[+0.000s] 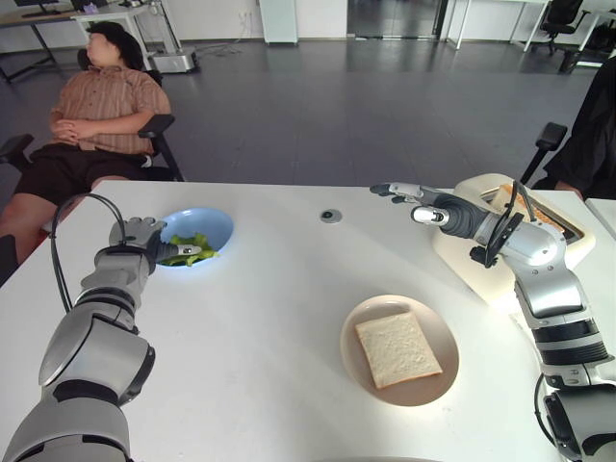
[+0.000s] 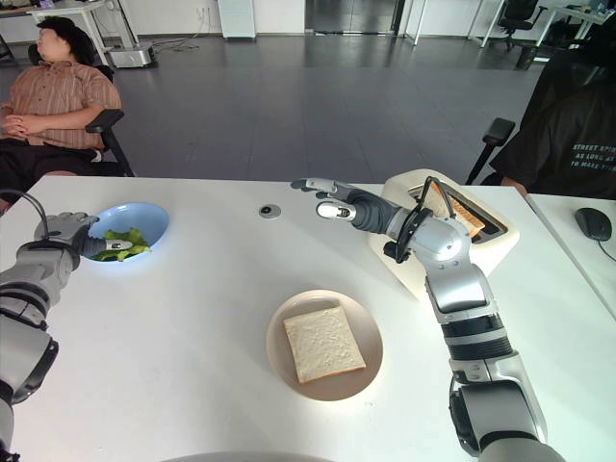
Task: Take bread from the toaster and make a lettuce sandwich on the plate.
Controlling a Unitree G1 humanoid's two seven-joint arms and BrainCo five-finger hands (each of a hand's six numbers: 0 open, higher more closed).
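A wide stretch of worktop (image 1: 260,327) lay open between the blue bowl (image 1: 218,221) and the plate (image 1: 352,337), while the toaster (image 1: 452,266) blocked the far right.

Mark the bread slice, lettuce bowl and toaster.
bread slice (image 1: 397,349), left eye view, centre of its top face.
lettuce bowl (image 1: 214,223), left eye view, bare inner wall.
toaster (image 1: 460,271), left eye view, near side wall.
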